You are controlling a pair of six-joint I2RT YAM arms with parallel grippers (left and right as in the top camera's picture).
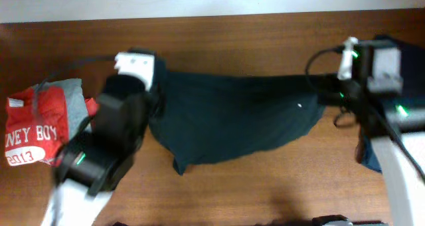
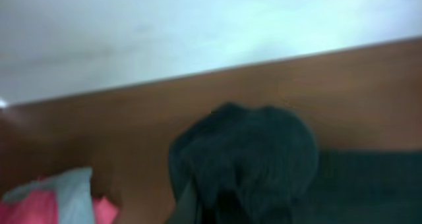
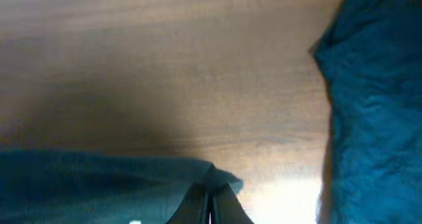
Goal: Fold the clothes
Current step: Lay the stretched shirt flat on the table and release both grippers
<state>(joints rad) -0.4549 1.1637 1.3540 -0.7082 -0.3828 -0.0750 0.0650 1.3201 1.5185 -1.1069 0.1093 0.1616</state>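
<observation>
Two claws share one black T-shirt point(image 1: 232, 116), which is stretched between them across the middle of the bench point(image 1: 252, 199). Nearest to the arm bases, its lower hem ends in a loose corner that lies on the wood. From this I judge the cloth light, limp and not slippery: it will follow any pull and will wrinkle wherever nothing supports it. The best hold is at the edge, on the shoulder or hem corners, with a thin pinch and both sides level.

The left arm point(image 1: 99, 153) is bent forward over the bench, right beside a red and grey garment point(image 1: 40, 129). The left claw point(image 1: 157, 92) is buried in a bunch of dark fabric in the left wrist view. Its jaws are mostly hidden, but I judge it is pinching that end of the shirt. The right claw point(image 3: 210, 207) has its fingers pressed together on the shirt's other edge and reaches in high from the right side. A dark blue garment point(image 3: 376, 105) lies near it. Farther off, bare wood runs up to a pale wall point(image 1: 199, 0).
</observation>
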